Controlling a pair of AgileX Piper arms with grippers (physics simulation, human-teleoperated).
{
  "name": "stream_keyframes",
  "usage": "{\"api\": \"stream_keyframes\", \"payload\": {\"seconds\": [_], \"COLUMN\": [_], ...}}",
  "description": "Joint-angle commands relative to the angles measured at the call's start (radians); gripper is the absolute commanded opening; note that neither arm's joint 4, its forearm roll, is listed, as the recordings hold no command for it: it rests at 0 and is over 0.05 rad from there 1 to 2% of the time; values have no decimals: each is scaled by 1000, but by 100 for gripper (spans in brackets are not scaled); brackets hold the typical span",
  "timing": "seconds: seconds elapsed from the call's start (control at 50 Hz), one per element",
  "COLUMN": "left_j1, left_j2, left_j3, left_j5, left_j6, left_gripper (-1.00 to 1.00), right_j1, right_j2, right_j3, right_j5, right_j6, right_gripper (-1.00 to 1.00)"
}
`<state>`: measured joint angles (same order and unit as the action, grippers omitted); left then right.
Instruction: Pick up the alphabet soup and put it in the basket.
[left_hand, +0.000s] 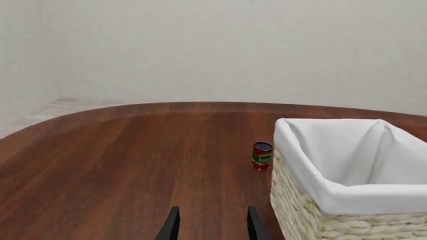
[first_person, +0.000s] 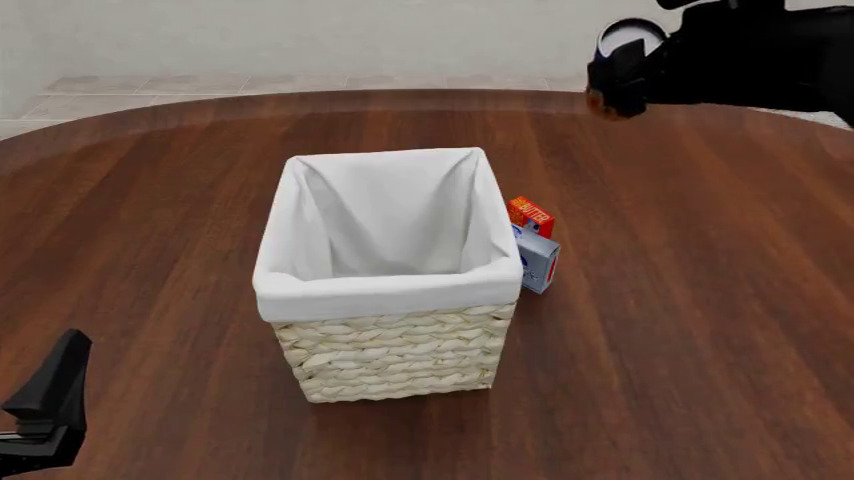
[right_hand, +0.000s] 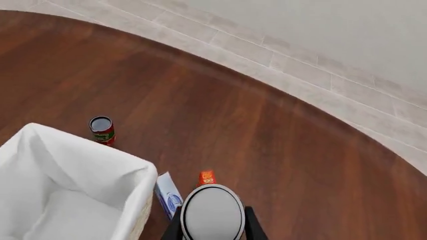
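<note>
The alphabet soup (right_hand: 212, 214), a small can with a silver-grey top, sits between my right gripper's (right_hand: 212, 227) fingers, which are shut on it. In the front view the can (first_person: 623, 60) hangs high above the table's far right, beyond and to the right of the basket (first_person: 394, 345). The basket is square pale wicker with a white liner (left_hand: 347, 190) and stands mid-table, upright and with nothing in it. My left gripper (left_hand: 212, 226) is open and holds nothing, low over the wood just left of the basket (left_hand: 333, 220); it shows at the near left corner (first_person: 47, 400).
A small red can with a green label (left_hand: 262, 155) stands just behind the basket's far left corner (right_hand: 101, 130). An orange-red box (first_person: 531, 213) and a white-and-blue carton (first_person: 538, 262) stand against the basket's right side. The round wooden table (first_person: 160, 220) ends at a tiled floor.
</note>
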<state>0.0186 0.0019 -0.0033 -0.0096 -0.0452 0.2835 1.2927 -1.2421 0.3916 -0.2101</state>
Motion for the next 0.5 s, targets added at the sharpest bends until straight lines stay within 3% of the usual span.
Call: {"api": "stream_keyframes", "payload": {"seconds": [0.02, 0.34, 0.5], "left_j1": [0, 5, 4], "left_j2": [0, -1, -1], "left_j3": [0, 0, 0], "left_j5": [-2, -7, -8], "left_j6": [3, 10, 16], "left_gripper": [100, 100, 100], "right_j1": [50, 126, 174], "right_j2": [21, 59, 61], "right_j3": [-62, -104, -126], "right_j5": [7, -11, -15], "right_j6": [16, 36, 73], "right_gripper": [-100, -100, -100]}}
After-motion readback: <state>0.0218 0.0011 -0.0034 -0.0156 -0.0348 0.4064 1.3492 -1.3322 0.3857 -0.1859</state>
